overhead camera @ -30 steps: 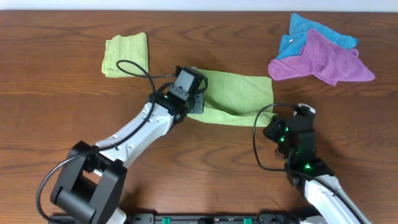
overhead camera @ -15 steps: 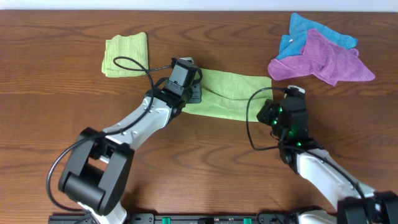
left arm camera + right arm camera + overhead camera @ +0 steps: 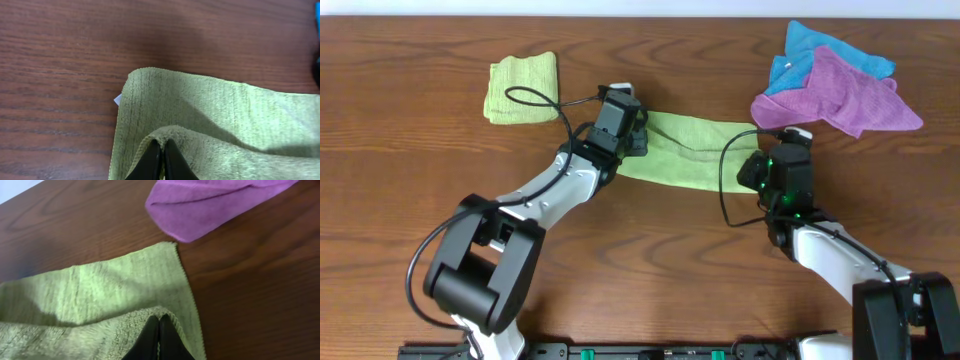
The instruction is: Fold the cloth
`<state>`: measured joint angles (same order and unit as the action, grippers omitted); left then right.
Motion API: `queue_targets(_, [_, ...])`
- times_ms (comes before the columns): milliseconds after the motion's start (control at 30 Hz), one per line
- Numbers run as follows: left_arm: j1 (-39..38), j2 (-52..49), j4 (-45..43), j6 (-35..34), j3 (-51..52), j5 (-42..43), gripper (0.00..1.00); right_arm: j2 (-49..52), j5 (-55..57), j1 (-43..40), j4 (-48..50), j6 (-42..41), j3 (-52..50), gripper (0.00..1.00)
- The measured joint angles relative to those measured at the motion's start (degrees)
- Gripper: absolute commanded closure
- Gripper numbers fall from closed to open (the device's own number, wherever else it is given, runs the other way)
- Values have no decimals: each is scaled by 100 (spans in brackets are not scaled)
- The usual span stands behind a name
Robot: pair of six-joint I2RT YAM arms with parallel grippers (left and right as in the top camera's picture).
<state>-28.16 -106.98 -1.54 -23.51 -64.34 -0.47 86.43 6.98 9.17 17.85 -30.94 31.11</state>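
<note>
Left claw (image 3: 160, 143) and right claw (image 3: 159, 320) each pinch tight a raised edge of the cloth (image 3: 692, 160)

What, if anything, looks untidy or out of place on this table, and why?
The purple cloth and blue cloth lie crumpled and overlapping at far right, unlike the neatly folded green cloth at far left.

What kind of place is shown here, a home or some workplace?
Likely a robot test bench, not a home. At a wooden table, the left pincer and right pincer both pinch the long green cloth; a purple cloth, a blue cloth and a small folded green cloth lie nearby.
</note>
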Motion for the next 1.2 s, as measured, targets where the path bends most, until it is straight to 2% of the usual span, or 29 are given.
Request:
queue_targets(433, [52, -614, 50, 127, -776, -4, 94, 129, 72, -61, 911, 146, 13, 99])
queue_targets(700, [96, -629, 1021, 267, -815, -190, 94, 444, 81, -61, 1010, 146, 15, 99])
queue_targets(867, [96, -629, 1257, 299, -874, -426, 94, 691, 79, -61, 1147, 146, 17, 99])
queue_targets(1200, [96, -348, 2433, 431, -1794, -699, 94, 693, -114, -61, 1311, 146, 249, 98])
